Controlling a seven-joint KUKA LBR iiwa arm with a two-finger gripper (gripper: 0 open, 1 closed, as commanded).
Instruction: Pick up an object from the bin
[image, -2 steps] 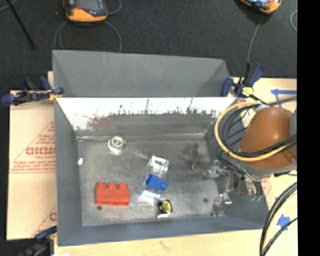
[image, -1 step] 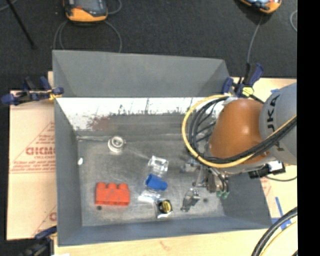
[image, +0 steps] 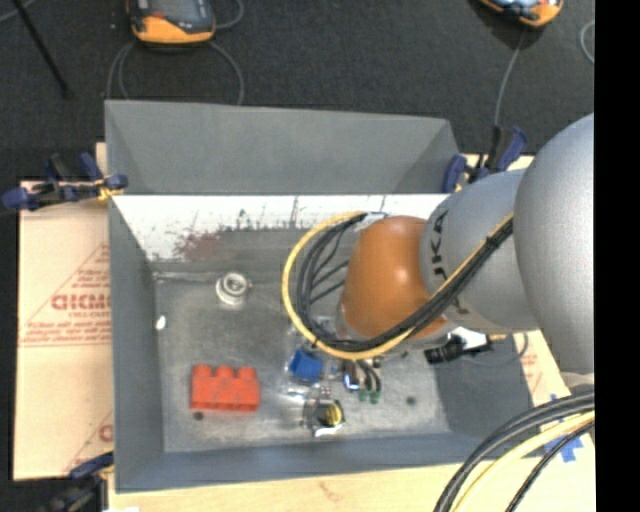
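Observation:
My gripper (image: 354, 379) reaches down into the front middle of the bin, mostly hidden beneath the arm's wrist. A small blue thing (image: 303, 366) lies right at its left side, with a clear piece beside it. Just in front of that rests a small black, yellow and white thing (image: 323, 415). A little green piece (image: 371, 396) sits under the gripper's right side. Whether any of these is touched I cannot tell.
A red toy brick with three studs (image: 225, 388) lies at the front left of the bin floor. A small silver round cap (image: 232, 288) stands further back on the left, and a tiny white bit (image: 160, 323) lies near the left wall.

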